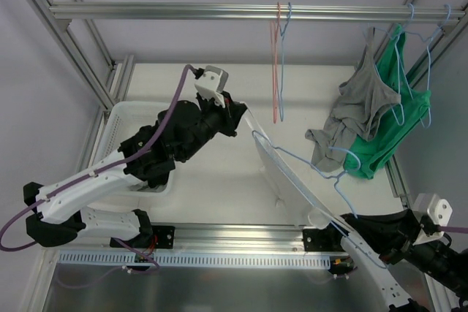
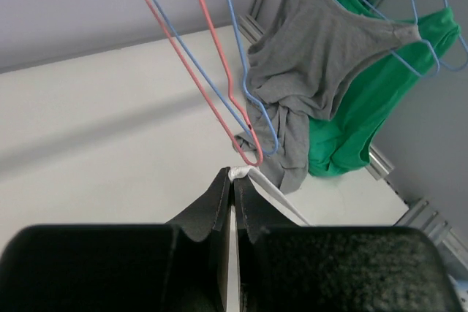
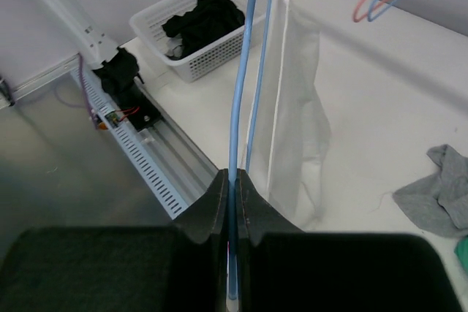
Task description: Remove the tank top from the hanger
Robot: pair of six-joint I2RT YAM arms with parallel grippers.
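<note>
White tank top (image 1: 281, 173): it hangs above the table (image 1: 190, 180), spread in a long diagonal between the two grippers and draped on the blue hanger (image 3: 241, 78). Whether its lower hem touches the table cannot be told.
Blue hanger: a thin wire frame, held away from the rail (image 1: 219, 11), with its hook pointing toward the clothes at the right.
Left gripper (image 2: 235, 180): the jaws are pinched together on a small fold of white fabric at the garment's far upper end, and a strap-like band runs off from that fold.
Right gripper (image 3: 232, 180): the jaws are pressed together on the hanger wire at its near end. They hold the wire, not the cloth.
Handling: the fabric looks thin, light and limp. It should stretch and slide along smooth wire, but it may bunch or snag at the hanger's shoulder bend.
Hold point: the strap or neckline edge, where the left gripper has it, looks suitable because a hemmed edge is less likely to slip out of a narrow pinch.
Step in hand: judged to be drawing the strap off one hanger shoulder while the other arm braces the wire.
Risk: the small pinch may slip, and the wire may twist between the right fingers.
Surroundings: a grey tank top (image 1: 362, 104) and a green tank top (image 1: 398, 118) are on hangers at the right. A red hanger (image 1: 276, 63) hangs bare from the rail. A white basket (image 1: 117, 118) holding dark clothes is at the left.
</note>
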